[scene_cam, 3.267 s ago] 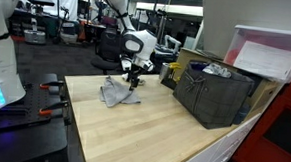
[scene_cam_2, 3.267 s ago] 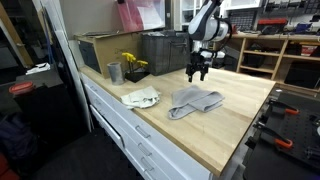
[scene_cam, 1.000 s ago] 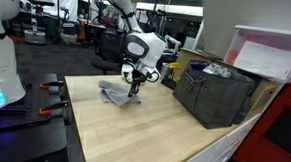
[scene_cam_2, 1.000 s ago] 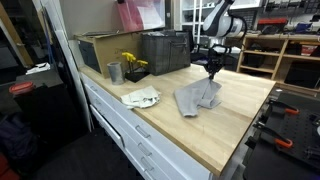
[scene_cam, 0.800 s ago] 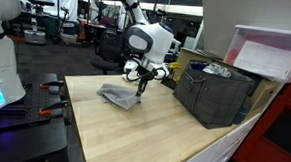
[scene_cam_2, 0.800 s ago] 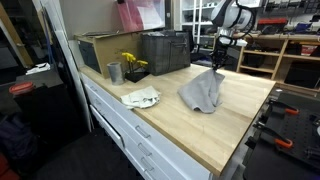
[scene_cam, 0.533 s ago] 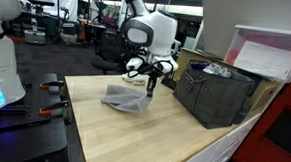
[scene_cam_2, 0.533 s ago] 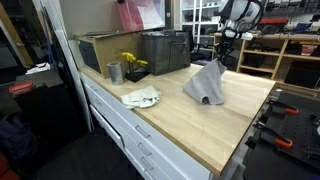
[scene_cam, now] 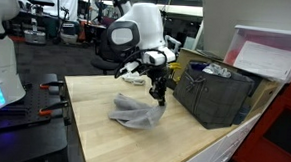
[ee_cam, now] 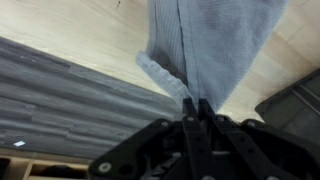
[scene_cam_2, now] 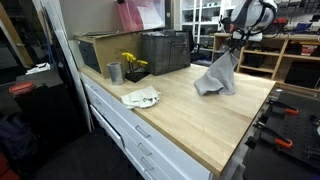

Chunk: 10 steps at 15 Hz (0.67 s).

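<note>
Workshop bay with racks and other machines behind; a light wooden desk (scene_cam: 102, 139) with drawers below.

1. End effector (scene_cam: 161, 95). Clenched on the grey cloth (scene_cam_2: 218, 74), grasping it at one corner or edge. In the wrist view the fingertips (ee_cam: 203, 118) are pressed together and the fabric runs out from between them. It is positioned above the desk, just beside the black crate (scene_cam: 213, 95).

2. Grey cloth. Held up by its top end and hanging as a drawn-out cone. In both exterior views its lower end appears to trail on the desk. Soft and limp, with folds falling under their own weight.

3. Black crate. Stands on the desk; its contents are too small to tell.

4. White rag (scene_cam_2: 140, 97). Crumpled, near the front edge of the desk and well apart from the grey cloth.

5. Metal cup (scene_cam_2: 114, 72). Upright, behind the white rag.

Handling note (a judgement):
- The grip looks narrow and seems to take in little fabric, so the pinch is best kept firm and the motion slow and even to stop the cloth slipping out.
- A straight lift that brings the trailing hem clear of the wood, before any sideways travel, should prevent dragging and bunching.
- The crate wall is close, and a swinging cloth could catch on its rim.
- Jerks and sudden stops are best avoided.
</note>
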Available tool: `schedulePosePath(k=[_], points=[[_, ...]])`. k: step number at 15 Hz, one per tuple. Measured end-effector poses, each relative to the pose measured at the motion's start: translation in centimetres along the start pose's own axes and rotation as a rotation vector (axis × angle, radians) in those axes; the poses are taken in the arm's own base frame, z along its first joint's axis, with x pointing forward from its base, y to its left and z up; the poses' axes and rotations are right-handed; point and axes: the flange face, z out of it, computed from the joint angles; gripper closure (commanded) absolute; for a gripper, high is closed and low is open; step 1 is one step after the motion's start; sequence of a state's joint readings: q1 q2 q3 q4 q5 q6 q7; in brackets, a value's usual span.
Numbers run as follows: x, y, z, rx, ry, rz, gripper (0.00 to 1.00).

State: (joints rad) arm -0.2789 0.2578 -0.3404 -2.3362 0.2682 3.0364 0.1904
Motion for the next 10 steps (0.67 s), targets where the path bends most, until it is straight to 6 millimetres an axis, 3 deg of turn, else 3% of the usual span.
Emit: schedulePosePath(k=[3,5,7,10], points=[[-1.2,1.7,0.2,-0.063,0.059,0.041,0.33],[-2.5,0.9,0.5,-0.067,0.028,0.024,0.18],[-4.5,-1.6,0.5,-0.038,-0.03,-0.011,0.03],[-8.2,-7.7,-0.7,0.051,-0.147,-0.085,0.0]])
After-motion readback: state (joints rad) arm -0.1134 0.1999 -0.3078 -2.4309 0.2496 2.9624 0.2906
